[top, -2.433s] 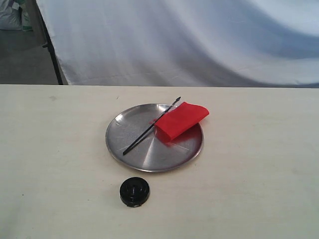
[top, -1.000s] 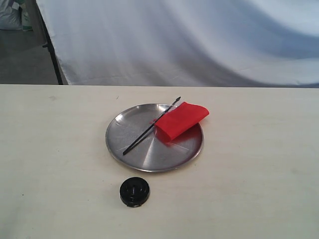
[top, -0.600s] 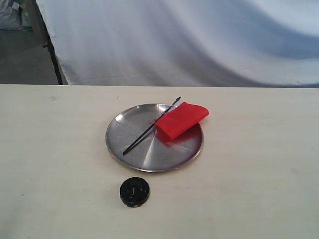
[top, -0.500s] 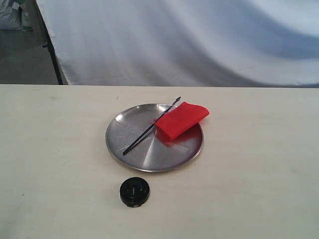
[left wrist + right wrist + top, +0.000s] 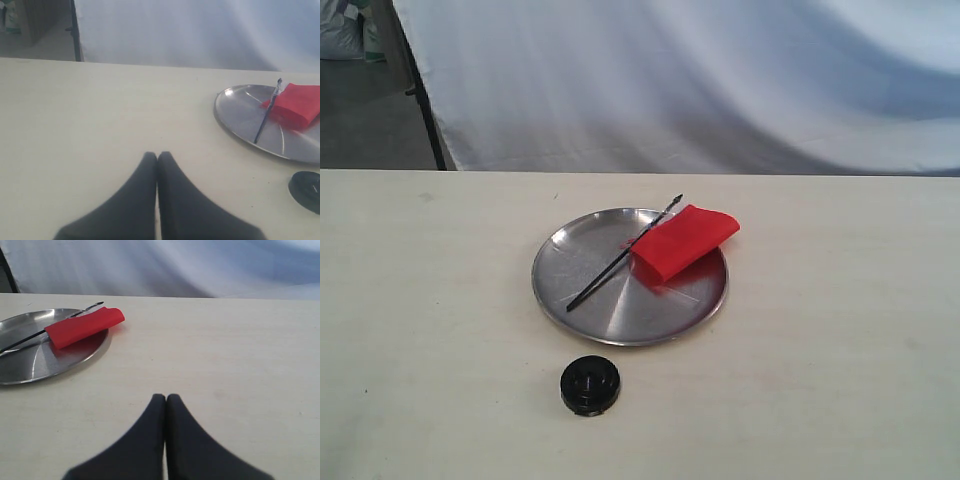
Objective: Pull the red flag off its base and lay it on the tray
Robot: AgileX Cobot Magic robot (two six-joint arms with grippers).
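The red flag lies flat on the tray, its thin black stick slanting across the dish. The round black base stands alone on the table in front of the tray, nothing in its hole. The left wrist view holds the flag, the tray and the base; my left gripper is shut and empty, well away from them. My right gripper is also shut and empty, apart from the flag and tray. Neither gripper appears in the exterior view.
A pale wooden table carries everything. A white cloth backdrop hangs behind its far edge, with a dark stand leg at the back left.
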